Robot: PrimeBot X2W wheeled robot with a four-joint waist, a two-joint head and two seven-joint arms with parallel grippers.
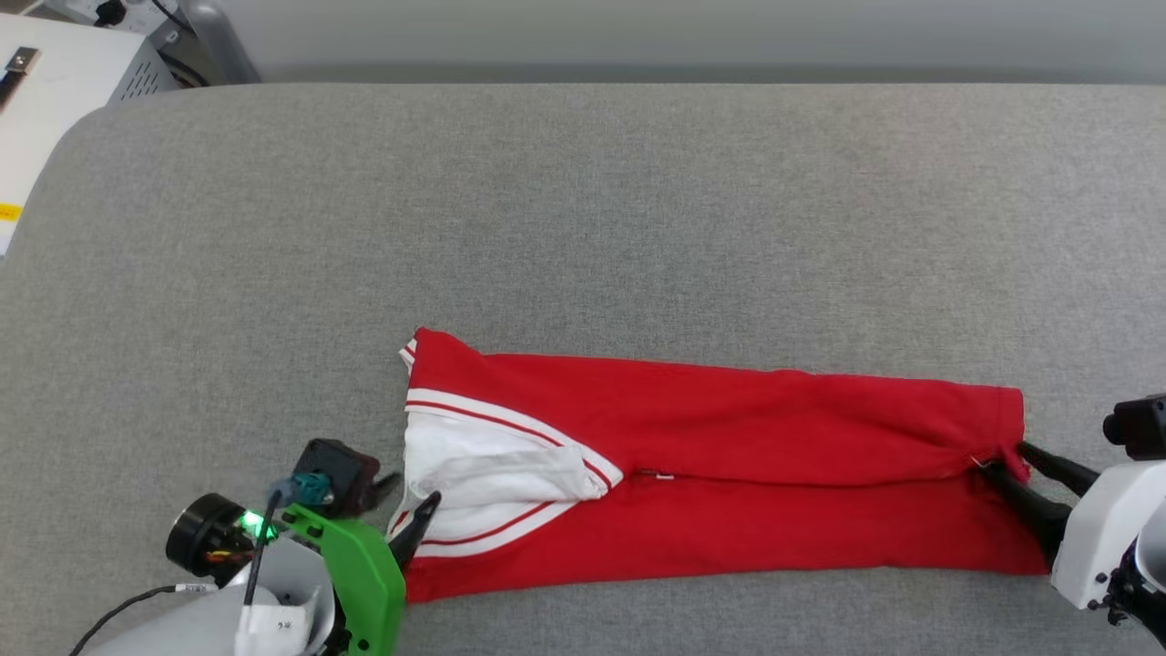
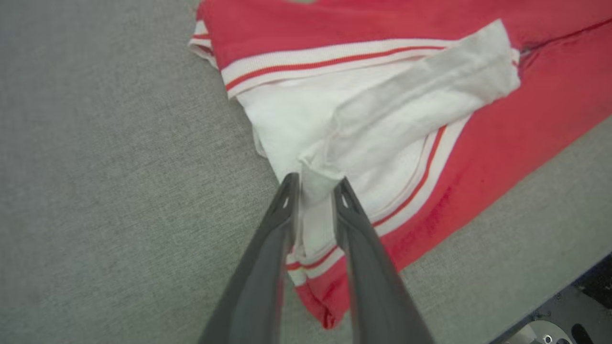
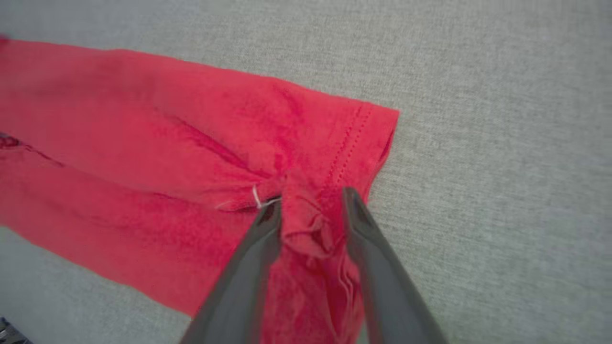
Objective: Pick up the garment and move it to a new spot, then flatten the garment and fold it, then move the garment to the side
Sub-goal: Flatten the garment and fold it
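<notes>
At near left, the left gripper (image 1: 413, 489) is set on the sleeve (image 1: 492, 474) end of the garment (image 1: 729, 437). Its jaws are parted narrowly. White cloth is seen in the gap and the pinch looks slack.

At near right, the right gripper (image 1: 1005, 458) is set at the hem (image 1: 1009, 415). Its jaws are parted wider, and a bunched red tuck is seen between the fingers (image 3: 260, 248), touching one and clear of the other. Whether either gripper bears any load can't be told.

The garment is laid flat as a long strip, left to right, across the near part of the grey surface (image 1: 583, 210). Both long sides are folded in and meet along a centre line. Plain red is up, with the sleeve tucked in at the left end. No lettering is shown.

Step judged: the lengthwise folds are done and release at both ends is in hand. The cross fold is not yet made, and the garment is not yet moved aside.

Next move, as judged:
- Fingers are to be backed out along their own axis, low and slow, so the folded edges aren't dragged open.
- A snag is most likely at the right tuck.
- One end is then to be regripped through all layers and carried over onto the other, edges matched.

At far left, off the surface, a white box (image 1: 55, 82) with cables is seen.
</notes>
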